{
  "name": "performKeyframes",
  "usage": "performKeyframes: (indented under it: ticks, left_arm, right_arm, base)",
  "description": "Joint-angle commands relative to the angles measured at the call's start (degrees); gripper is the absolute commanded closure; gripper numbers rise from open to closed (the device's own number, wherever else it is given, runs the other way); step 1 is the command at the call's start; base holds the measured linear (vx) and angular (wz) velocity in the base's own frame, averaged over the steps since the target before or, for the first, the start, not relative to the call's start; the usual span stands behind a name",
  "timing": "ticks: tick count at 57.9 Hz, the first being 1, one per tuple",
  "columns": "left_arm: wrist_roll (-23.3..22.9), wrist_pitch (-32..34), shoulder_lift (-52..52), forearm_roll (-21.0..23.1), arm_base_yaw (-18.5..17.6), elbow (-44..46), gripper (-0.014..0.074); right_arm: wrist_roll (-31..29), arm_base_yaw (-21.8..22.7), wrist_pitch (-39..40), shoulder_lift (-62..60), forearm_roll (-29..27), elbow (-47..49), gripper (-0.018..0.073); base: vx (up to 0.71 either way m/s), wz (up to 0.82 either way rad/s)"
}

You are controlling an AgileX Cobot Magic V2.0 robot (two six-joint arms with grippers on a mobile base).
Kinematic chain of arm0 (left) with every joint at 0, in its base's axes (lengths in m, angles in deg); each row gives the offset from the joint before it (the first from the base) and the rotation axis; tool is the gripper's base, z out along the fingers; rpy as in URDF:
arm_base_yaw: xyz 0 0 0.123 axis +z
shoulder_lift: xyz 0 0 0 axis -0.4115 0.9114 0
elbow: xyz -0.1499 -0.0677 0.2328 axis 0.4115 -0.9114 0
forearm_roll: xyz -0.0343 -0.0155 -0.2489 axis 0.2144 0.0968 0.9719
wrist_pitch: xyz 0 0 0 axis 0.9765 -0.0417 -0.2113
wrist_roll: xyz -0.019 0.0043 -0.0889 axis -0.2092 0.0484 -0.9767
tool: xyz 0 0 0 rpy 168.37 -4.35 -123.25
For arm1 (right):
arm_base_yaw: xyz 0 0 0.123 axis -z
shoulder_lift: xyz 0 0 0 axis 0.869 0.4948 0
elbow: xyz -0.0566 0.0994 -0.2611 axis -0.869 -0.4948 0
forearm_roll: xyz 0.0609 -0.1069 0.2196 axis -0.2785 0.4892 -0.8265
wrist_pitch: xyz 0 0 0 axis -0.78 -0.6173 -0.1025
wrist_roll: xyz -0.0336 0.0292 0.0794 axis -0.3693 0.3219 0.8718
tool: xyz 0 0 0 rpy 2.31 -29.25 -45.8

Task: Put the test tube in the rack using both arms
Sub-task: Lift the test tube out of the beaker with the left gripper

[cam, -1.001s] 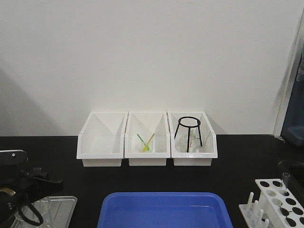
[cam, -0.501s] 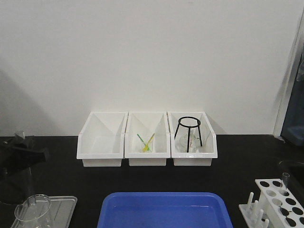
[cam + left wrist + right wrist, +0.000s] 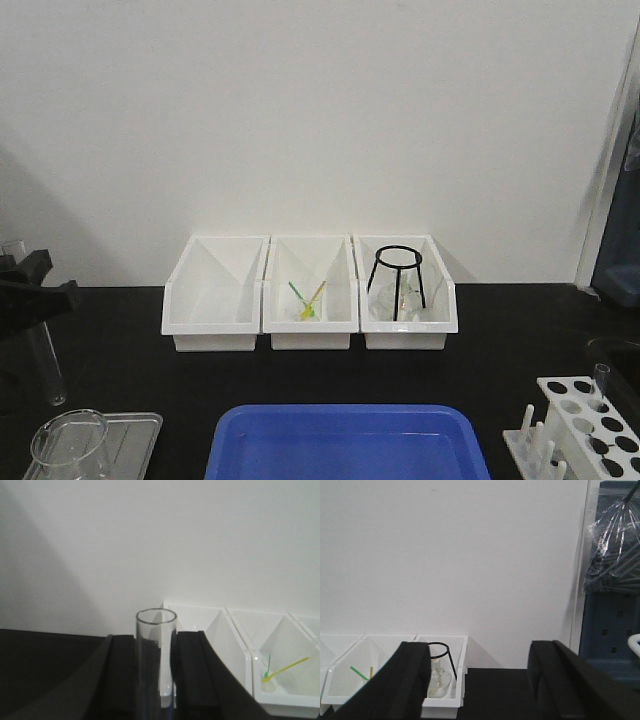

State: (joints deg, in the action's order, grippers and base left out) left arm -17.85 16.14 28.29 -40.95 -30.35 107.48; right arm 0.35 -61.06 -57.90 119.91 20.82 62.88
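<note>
My left gripper [image 3: 30,292] is at the far left, shut on the test tube [image 3: 46,365], a thin clear tube that hangs upright with its rounded bottom just above the wide glass beaker [image 3: 70,447]. In the left wrist view the tube [image 3: 156,645] stands between the two black fingers of my left gripper [image 3: 156,680]. The white rack [image 3: 585,425] sits at the bottom right and holds another clear tube [image 3: 601,380] in a back hole. My right gripper [image 3: 480,680] is open and empty; it does not show in the front view.
The beaker stands on a metal tray [image 3: 135,435] at the bottom left. A blue tub [image 3: 345,440] fills the front middle. Three white bins [image 3: 310,295] line the back wall; the right one holds a black wire stand [image 3: 397,280]. A blue shelf [image 3: 615,630] is at the right.
My left gripper has risen from the beaker with the test tube in it. The tube now hangs clear above the beaker. The rack and bins have not moved.
</note>
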Motion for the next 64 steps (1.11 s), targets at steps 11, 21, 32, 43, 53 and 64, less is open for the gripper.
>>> performKeyframes:
  ticks: [11,21,32,43,53,64]
  left_arm:
    - [-11.9,6.3,-7.6,-19.8,-0.2,1.8,0.0603]
    - [-38.7,6.6,-8.0,-46.7,-0.2,3.1,0.0602]
    - [-69.0,15.3,-4.2,-78.6,-0.2,8.1,0.0601]
    - [-86.5,23.4,1.5,-94.2,-0.7,14.7,0.0596]
    - [-87.3,23.5,4.8,-95.4,-4.1,17.1,0.0596]
    - [-87.3,24.8,6.4,-95.0,-8.2,17.1,0.0596]
  right_arm:
    - [-0.3,0.0,2.3,-0.2,0.4,2.0,0.0092]
    - [-0.3,-0.2,1.9,0.1,0.4,2.0,0.0092]
    - [-0.3,-9.5,0.4,3.6,2.8,2.0,0.0092]
    - [-0.2,-23.3,0.7,9.6,5.1,2.1,0.0092]
    - [0.6,-32.8,5.1,14.4,4.9,2.1,0.0092]
    - [3.2,-38.4,11.2,17.9,4.9,2.1,0.0092]
  base:
    - [0.0,0.0]
    - [0.0,0.0]
    - [0.0,0.0]
    - [0.0,0.0]
    - [0.0,0.0]
    - [0.0,0.0]
